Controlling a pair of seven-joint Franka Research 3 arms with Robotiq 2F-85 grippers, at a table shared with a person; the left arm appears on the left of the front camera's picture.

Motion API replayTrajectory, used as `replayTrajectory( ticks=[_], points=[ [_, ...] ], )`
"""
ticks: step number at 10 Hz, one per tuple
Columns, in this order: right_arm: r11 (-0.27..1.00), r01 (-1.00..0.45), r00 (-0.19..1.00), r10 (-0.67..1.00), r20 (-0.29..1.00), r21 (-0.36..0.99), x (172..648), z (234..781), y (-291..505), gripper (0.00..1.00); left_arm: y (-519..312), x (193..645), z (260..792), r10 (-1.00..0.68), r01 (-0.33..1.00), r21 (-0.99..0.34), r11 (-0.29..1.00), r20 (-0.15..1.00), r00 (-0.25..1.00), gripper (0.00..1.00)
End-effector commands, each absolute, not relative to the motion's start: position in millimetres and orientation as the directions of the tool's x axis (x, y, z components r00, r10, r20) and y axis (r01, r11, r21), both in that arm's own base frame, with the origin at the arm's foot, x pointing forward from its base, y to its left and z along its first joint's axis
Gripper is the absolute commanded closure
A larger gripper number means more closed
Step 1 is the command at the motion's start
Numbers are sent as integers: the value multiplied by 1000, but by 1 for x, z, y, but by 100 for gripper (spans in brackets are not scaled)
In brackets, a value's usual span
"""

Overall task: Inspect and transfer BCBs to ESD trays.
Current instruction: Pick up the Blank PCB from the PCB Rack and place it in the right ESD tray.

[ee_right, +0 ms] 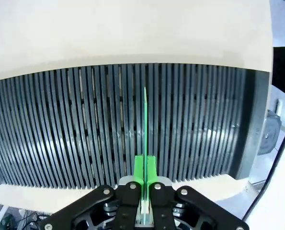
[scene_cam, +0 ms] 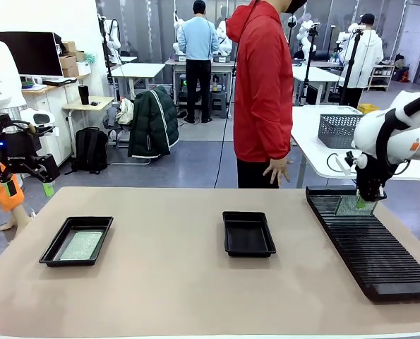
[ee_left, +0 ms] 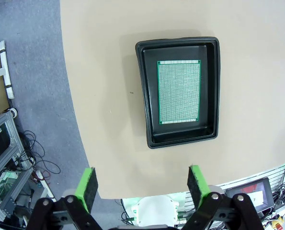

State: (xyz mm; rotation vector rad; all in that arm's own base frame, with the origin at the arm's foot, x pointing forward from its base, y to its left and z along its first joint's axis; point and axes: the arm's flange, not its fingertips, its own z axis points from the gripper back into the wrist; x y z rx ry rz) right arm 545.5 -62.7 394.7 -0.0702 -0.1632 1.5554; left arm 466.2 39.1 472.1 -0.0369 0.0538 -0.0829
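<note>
A green BCB [scene_cam: 353, 205] hangs on edge over the far end of the black slotted rack [scene_cam: 379, 247], and my right gripper [scene_cam: 368, 200] is shut on its top edge. From the right wrist the BCB [ee_right: 145, 120] appears as a thin green line between the pads [ee_right: 139, 170], held above the rack slots. Another BCB [ee_left: 178, 91] lies flat in the left ESD tray [scene_cam: 77, 241], also seen as the black tray [ee_left: 145, 86] in the left wrist view. My left gripper [ee_left: 141, 188] hangs open high above that tray, at the table's left edge [scene_cam: 46, 185]. The middle ESD tray [scene_cam: 248, 233] holds nothing.
A person in a red jacket [scene_cam: 263, 85] stands at the far side of the table, one hand [scene_cam: 277, 169] hanging down near the edge. A grey mesh basket [scene_cam: 339, 131] sits on a white table behind the rack. Bare tabletop lies between the trays.
</note>
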Motion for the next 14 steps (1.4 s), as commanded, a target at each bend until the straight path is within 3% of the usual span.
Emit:
replayTrajectory(
  ticks=[1,8,14],
  points=[
    [16,-992,9,999,51,-122,548,442,-63,100,40,465,470,-88,87,-40,995,-39,995,0],
    [21,-996,21,1000,3,-83,550,616,-57,100,40,465,470,-88,87,-40,995,-39,995,0],
    [-2,-994,-3,1000,17,-107,545,640,-60,100,40,465,470,-88,87,-40,995,-39,995,0]
  ],
)
